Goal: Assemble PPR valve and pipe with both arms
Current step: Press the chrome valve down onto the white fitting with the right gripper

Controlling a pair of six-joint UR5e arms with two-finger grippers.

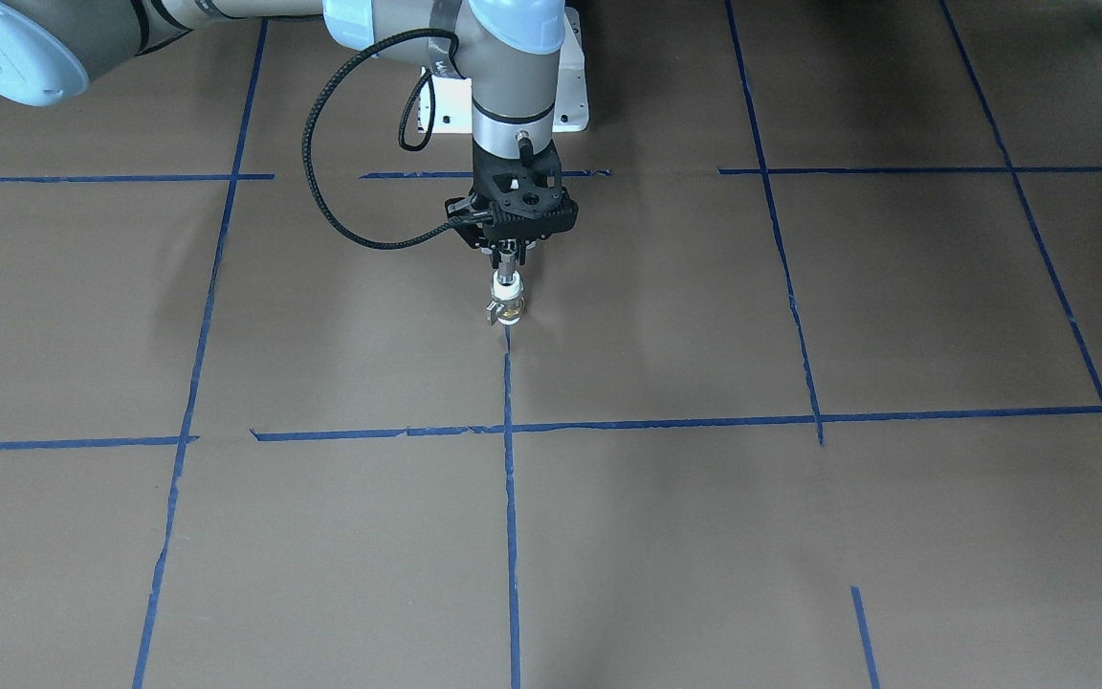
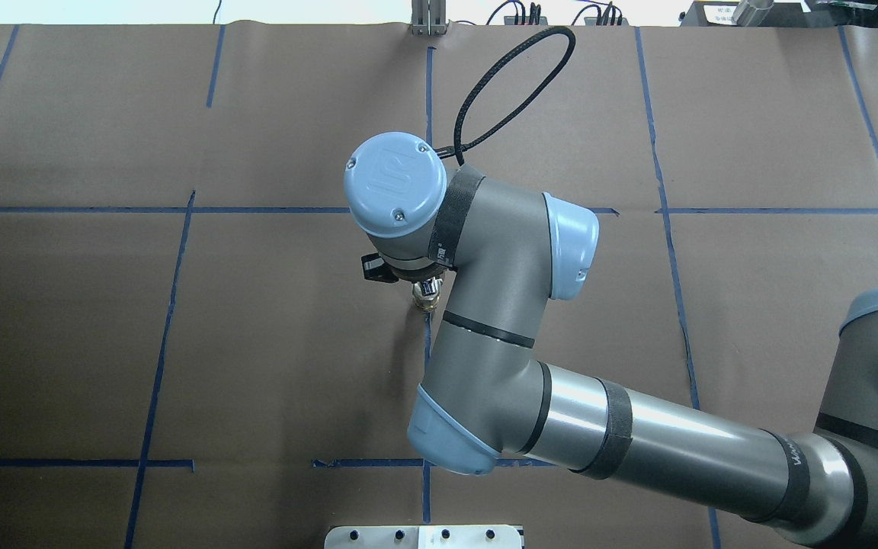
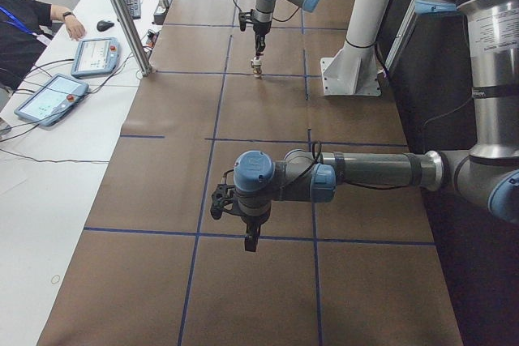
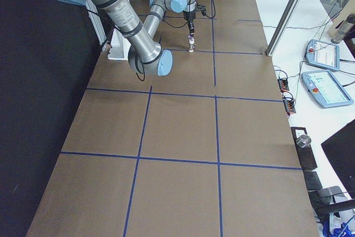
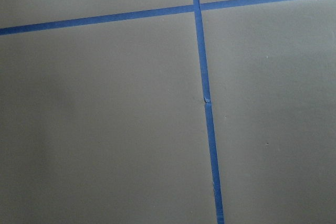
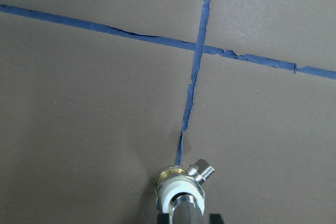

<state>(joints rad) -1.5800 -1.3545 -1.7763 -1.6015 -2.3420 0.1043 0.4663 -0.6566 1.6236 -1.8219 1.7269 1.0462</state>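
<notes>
Item: brown-papered table [image 1: 800,536], gridded in blue tape [image 1: 510,498], with a white pedestal base [image 1: 572,96] at the robot's edge.

- Right arm [image 2: 637,442] – reaches out past the pedestal base, its wrist vertical over the spot just in front of the base.
- Left arm [image 3: 365,172] – stretched level over the table, well to the left of the pedestal base.
- Right gripper [image 1: 510,256] – pointing straight down in front of the base, fingers closed narrowly on the pipe.
- Left gripper [image 3: 250,241] – pointing down above the paper, far from the base. Whether its fingers are parted cannot be told, but they hold nothing.
- PPR valve [image 1: 508,301] – upright on the table a short way in front of the pedestal base, at the end of a tape line. White collar up, brass below, silver lever to one side.
- Pipe [image 6: 186,211] – a short chrome stub, vertical, its lower end in the valve's white collar.
</notes>
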